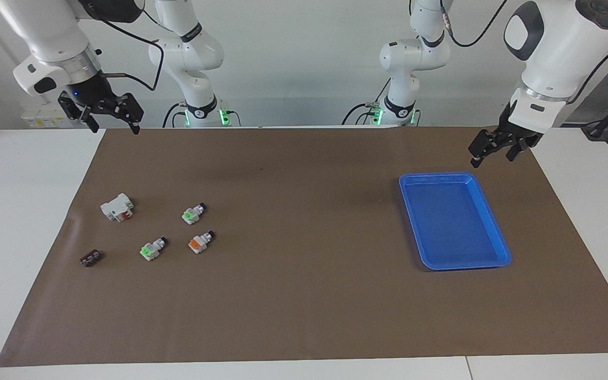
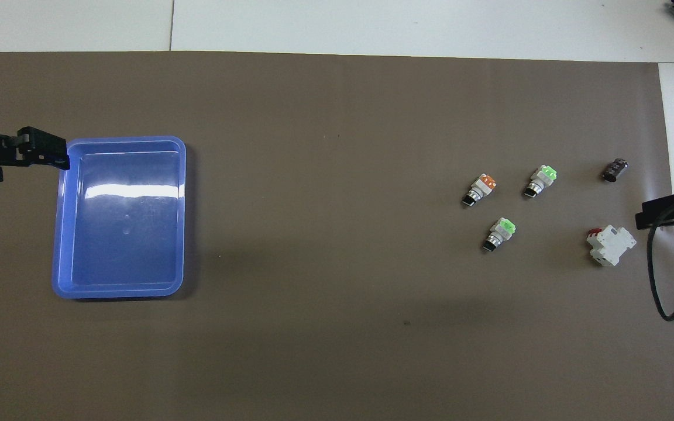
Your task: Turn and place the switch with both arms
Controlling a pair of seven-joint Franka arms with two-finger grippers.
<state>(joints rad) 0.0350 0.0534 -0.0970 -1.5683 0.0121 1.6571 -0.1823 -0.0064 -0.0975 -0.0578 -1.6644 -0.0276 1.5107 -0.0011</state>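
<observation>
On the tabletop's brown mat (image 1: 304,295), toward the right arm's end from your blue tray (image 1: 494,232): three switches (image 1: 194,213), white block (image 1: 117,207), black piece (image 1: 91,258). Left tool (image 1: 496,149) beside tray, right tool (image 1: 104,112) over mat's edge; both wide, empty.

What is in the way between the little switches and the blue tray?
Nothing that shows. The three switches, two green-ended and one orange-ended, lie at the right arm's end of the brown mat. The mat between them and the blue tray is bare. Both claws hang up high, open and holding nothing.
</observation>
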